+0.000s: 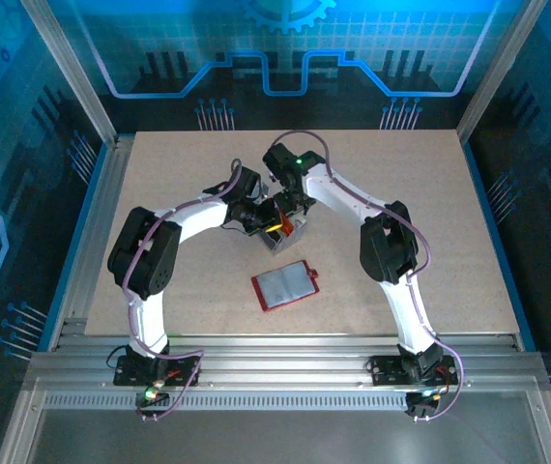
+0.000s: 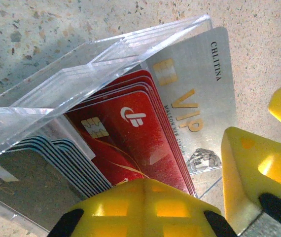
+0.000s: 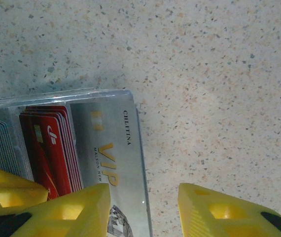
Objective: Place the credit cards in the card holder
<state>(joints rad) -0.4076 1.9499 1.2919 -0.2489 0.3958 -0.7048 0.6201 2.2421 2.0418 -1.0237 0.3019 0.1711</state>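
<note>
Three groups of credit cards [image 2: 130, 133] are seen packed side by side in a clear box [image 2: 56, 89]: dark ones at the box's left end, red ones in its middle, and one silver card [image 2: 199, 108] marked VIP at its right end. In the top view the clear box [image 1: 283, 235] is found near the middle of the tabletop [image 1: 401, 193], with both arms bent in over it. The left gripper [image 2: 145, 197] is set at the box's near wall with its yellow fingers closed together; whether the wall is pinched between them cannot be told. The right gripper [image 3: 144, 195] is held at the box's right end with its fingers apart. One finger is placed over the red cards and the silver card [image 3: 108, 148], the other outside the box above bare tabletop [image 3: 219, 74], and the box's right wall is seen in the gap between them. No card is gripped by either of them. The card holder [image 1: 287, 286] is laid open on the near side of the box, a little apart from it, its grey-clear sleeves turned up and its small tab on the right.
</note>
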